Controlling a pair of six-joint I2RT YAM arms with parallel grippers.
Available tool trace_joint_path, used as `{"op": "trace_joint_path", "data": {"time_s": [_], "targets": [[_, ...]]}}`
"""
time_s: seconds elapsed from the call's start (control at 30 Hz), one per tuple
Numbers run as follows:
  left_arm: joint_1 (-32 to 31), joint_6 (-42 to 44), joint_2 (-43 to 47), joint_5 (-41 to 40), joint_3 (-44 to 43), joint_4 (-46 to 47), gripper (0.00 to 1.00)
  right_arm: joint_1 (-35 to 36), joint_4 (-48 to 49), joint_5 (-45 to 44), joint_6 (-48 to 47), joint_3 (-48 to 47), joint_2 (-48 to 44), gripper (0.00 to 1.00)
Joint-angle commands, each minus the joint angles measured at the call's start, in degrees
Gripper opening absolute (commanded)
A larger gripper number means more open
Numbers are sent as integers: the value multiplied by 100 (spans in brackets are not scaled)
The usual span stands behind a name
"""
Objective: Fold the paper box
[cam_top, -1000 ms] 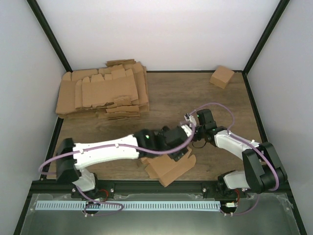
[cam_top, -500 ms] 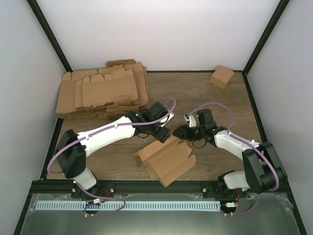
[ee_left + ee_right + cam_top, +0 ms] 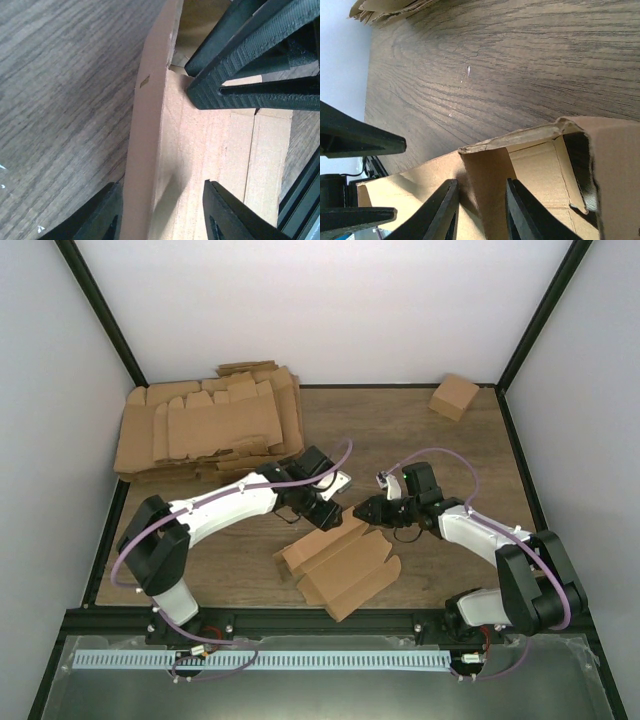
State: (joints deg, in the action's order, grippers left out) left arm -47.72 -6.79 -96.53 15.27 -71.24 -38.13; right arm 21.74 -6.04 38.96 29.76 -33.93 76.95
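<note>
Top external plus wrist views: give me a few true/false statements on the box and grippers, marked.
1. The paper box lies on the table near the arms' bases. True.
2. The left gripper hovers over the pile of blanks. False: it is at the paper box, jaws astride a raised flap; the pile of blanks lies far left.
3. The right gripper has a cardboard flap between its fingers. True.
4. The cube carton sits on the pile of blanks. False: the cube carton stands alone in the far right corner.
</note>
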Motion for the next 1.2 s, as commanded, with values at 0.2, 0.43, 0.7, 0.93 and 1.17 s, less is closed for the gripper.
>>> {"op": "trace_joint_path", "data": {"time_s": [0.2, 0.43, 0.7, 0.93, 1.17], "targets": [[3, 124, -156, 352, 121, 164, 36, 42, -438, -298, -283, -269, 46, 29], [8, 133, -219, 286, 160, 195, 32, 41, -523, -376, -325, -269, -6, 31], [5, 154, -318, 237, 137, 168, 31, 42, -917, -956, -483, -443, -391, 35], [1, 134, -359, 223, 139, 180, 31, 43, -1036, -1712, -480, -345, -914, 38], [2, 117, -367, 222, 169, 157, 31, 34, -1179, -2142, -403, -378, -1277, 38]]}}
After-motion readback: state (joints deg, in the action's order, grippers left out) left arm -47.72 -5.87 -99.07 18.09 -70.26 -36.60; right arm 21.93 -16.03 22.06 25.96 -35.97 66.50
